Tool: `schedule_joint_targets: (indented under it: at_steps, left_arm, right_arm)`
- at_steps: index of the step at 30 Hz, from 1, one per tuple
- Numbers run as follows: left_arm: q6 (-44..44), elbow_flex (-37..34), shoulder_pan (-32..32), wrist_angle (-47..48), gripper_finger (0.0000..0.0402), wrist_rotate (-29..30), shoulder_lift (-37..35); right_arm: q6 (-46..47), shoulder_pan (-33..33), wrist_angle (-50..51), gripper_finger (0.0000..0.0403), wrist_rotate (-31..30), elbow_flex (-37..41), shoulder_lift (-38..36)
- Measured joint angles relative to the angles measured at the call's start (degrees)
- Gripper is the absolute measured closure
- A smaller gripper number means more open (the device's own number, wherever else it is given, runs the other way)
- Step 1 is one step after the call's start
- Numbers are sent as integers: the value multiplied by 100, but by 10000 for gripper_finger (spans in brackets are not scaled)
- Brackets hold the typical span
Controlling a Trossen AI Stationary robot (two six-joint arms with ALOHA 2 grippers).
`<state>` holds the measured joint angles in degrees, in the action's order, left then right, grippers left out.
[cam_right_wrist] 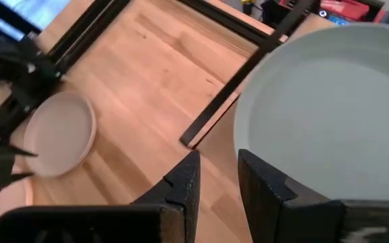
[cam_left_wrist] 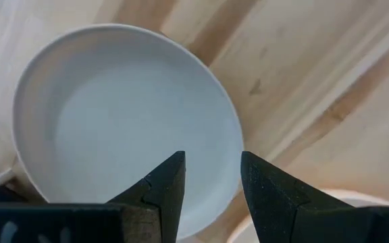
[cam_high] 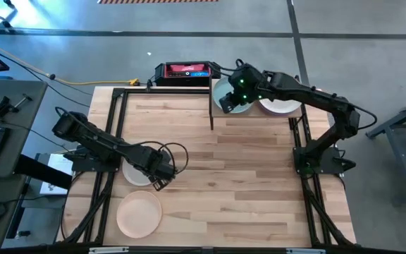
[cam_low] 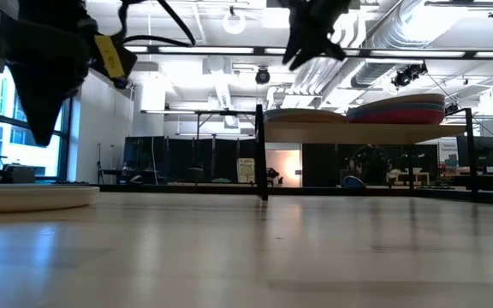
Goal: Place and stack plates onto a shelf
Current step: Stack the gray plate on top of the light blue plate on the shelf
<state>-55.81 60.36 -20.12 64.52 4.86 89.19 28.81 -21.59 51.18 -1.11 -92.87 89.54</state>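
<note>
A pale grey-beige plate [cam_high: 134, 173] [cam_left_wrist: 113, 128] lies flat on the table at its left side. My left gripper [cam_high: 159, 176] [cam_left_wrist: 213, 179] hangs open above its rim, well clear of the table in the low view. A peach-cream plate [cam_high: 139, 214] [cam_low: 24, 196] lies nearer the near edge. The shelf [cam_low: 375, 133] stands at the far right. It carries one pale greenish plate [cam_high: 230, 99] [cam_right_wrist: 329, 108] on its left half and a stack of several coloured plates [cam_low: 398, 109] [cam_high: 282, 107] on its right half. My right gripper [cam_high: 237, 88] [cam_low: 313, 38] [cam_right_wrist: 216, 177] hovers open above the pale greenish plate.
A red and black device [cam_high: 183, 71] sits beyond the far edge. Black frame rails [cam_high: 108, 134] run along both table sides. A black shelf post [cam_high: 211, 106] [cam_right_wrist: 225, 94] stands at the shelf's left end. Bare slatted wood [cam_high: 238, 176] spreads across the middle.
</note>
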Motion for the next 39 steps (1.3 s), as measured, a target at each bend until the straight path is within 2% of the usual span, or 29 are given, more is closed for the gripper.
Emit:
schedule_joint_targets:
  at_steps: [5, 11, 20, 39]
  left_arm:
    - [-82, 0, -203, -371, 268, -279, 0]
    - [-475, -3, -280, -662, 268, -266, 98]
    - [-906, -583, -280, -1080, 268, -273, 195]
    - [-990, -1352, -280, -1902, 268, -439, 192]
  right_arm:
    - [-187, 82, 635, 323, -37, -448, -7]
    - [-64, 74, 910, 323, -80, -500, -4]
    - [-35, 261, 990, 323, -80, -467, -2]
    - [94, 377, 988, 323, -86, -467, -2]
